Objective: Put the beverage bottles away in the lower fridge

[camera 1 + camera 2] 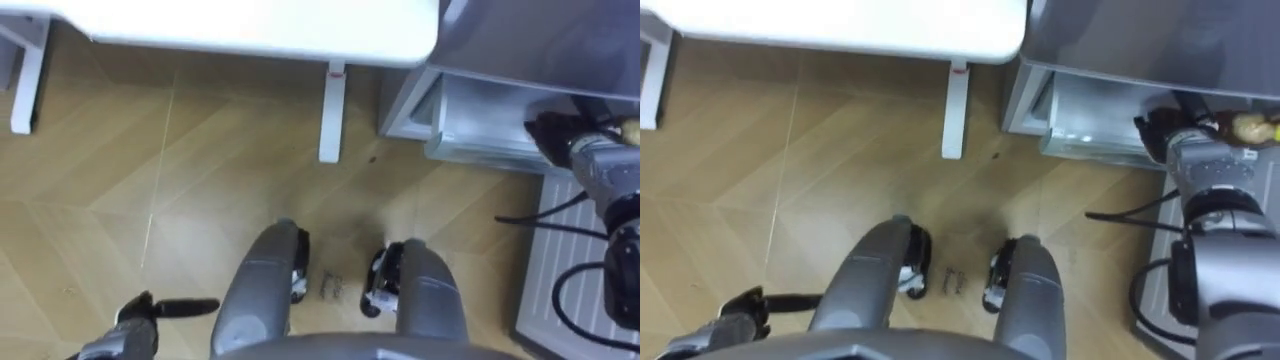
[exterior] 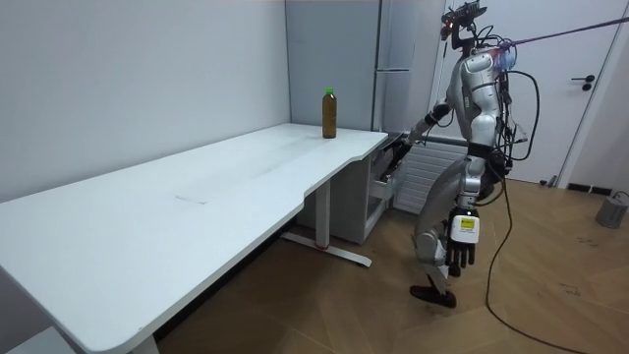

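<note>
A brown drink bottle (image 2: pixel 329 113) with a green cap stands upright on the far end of the white desk (image 2: pixel 197 197), close to the grey fridge (image 2: pixel 393 59). I stand in front of the fridge. My right hand (image 1: pixel 556 134) reaches into the open lower fridge compartment (image 1: pixel 480 118); its fingers are dark against the inside and I cannot make out whether they hold anything. A small yellowish thing (image 1: pixel 632 130) shows beside the wrist. My left hand (image 1: pixel 135 322) hangs low at my side with straight fingers and holds nothing.
The desk's edge (image 1: pixel 250 35) and its white leg (image 1: pixel 332 110) lie just left of the fridge. A white ribbed panel (image 1: pixel 565 255) stands on the floor to my right. Wooden floor (image 1: pixel 150 180) stretches away to my left.
</note>
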Robot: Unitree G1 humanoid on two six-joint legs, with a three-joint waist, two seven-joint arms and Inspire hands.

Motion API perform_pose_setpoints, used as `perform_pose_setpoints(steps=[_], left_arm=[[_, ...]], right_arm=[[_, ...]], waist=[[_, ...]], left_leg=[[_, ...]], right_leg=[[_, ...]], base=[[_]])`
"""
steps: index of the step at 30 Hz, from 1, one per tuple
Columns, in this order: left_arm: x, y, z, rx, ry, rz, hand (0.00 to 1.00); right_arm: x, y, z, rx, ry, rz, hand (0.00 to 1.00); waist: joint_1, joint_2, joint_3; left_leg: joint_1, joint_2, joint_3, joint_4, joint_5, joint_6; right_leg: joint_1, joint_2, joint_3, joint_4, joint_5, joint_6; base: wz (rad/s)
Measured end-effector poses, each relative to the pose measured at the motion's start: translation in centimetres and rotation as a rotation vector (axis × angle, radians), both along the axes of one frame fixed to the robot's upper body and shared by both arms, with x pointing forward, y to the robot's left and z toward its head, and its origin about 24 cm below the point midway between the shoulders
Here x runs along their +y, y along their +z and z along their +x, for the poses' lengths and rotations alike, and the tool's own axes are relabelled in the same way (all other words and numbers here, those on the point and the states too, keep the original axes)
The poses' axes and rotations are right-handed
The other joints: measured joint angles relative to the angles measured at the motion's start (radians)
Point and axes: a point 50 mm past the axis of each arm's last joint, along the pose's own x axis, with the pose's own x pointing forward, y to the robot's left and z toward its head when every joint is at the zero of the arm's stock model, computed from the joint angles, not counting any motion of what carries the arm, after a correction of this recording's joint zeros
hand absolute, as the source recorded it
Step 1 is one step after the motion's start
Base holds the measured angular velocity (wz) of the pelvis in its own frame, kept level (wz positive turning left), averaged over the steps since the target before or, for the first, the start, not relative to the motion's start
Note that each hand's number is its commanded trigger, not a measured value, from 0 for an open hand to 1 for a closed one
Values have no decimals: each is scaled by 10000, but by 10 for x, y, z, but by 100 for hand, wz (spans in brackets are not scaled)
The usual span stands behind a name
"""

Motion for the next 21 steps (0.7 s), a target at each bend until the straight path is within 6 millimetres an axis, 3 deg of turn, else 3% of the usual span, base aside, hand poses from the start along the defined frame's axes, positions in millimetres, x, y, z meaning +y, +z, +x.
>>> perform_pose_setpoints(steps=[12, 21], left_arm=[[1, 2, 7, -384, 196, -339, 0], [-1, 1, 6, -405, -2, -768, 0]], right_arm=[[0, -8, -8, 629, 604, -519, 0], [6, -15, -11, 52, 2000, -1129, 0]], waist=[[-75, 59, -9], [-89, 20, 11]], left_leg=[[744, -57, 38, -827, 150, -19], [919, 39, 108, -1069, 241, -114]], right_leg=[[669, 86, 103, -750, 132, 98], [785, 128, 31, -942, 210, -37]], base=[[0], [-2]])
